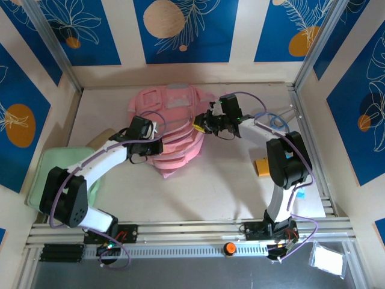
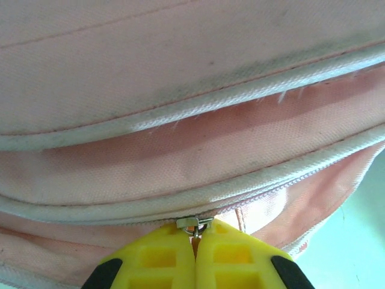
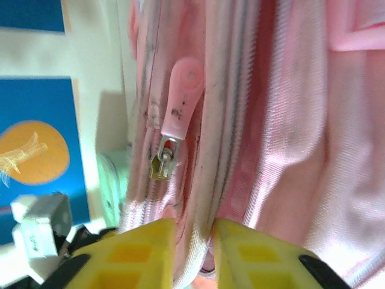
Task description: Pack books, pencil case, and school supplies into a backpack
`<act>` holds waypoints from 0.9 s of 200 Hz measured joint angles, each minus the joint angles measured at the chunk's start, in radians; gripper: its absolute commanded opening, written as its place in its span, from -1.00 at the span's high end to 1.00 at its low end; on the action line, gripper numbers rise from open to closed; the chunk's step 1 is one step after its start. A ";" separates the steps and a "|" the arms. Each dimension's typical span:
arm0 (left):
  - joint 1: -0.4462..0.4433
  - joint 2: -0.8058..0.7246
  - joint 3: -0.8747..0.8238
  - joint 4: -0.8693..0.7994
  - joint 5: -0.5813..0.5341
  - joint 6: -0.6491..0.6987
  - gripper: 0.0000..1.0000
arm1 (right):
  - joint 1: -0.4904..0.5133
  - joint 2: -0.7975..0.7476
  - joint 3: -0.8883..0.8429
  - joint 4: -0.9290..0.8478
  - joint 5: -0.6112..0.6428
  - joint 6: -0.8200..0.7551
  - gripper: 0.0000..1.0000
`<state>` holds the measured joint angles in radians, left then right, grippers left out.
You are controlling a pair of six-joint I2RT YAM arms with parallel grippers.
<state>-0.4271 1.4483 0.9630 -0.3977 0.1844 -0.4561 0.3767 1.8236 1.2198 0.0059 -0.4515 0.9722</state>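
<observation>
Mid-table, backpack [image 1: 173, 103] lies near-to-far; left gripper [image 2: 195, 233] pinches zipper pull [image 2: 191, 224]; right gripper [image 3: 194, 227] parted.

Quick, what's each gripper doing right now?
Left gripper: shut on the metal zipper pull of the pink fabric backpack.
Right gripper: slightly apart around a backpack seam; grip cannot be told.

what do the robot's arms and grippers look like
The left arm and right arm have white links with bulky black joint housings, and thin purple cables loop along them. The left gripper and right gripper each have two blocky yellow fingers moulded with square recesses, with black parts at the outer edges.
</observation>
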 measured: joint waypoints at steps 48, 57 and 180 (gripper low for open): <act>-0.093 0.053 0.091 -0.011 0.017 0.021 1.00 | 0.057 -0.070 -0.114 0.117 0.055 0.181 -0.03; -0.112 0.071 0.107 -0.008 0.019 0.020 1.00 | 0.077 -0.073 -0.124 0.126 0.068 0.216 -0.04; -0.208 0.227 0.240 0.024 0.051 0.020 1.00 | 0.083 -0.153 -0.138 -0.028 0.246 0.330 0.34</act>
<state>-0.6346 1.6756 1.2026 -0.3733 0.2352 -0.4358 0.4599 1.6707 1.0813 -0.0223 -0.2058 1.3025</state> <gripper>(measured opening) 0.061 0.331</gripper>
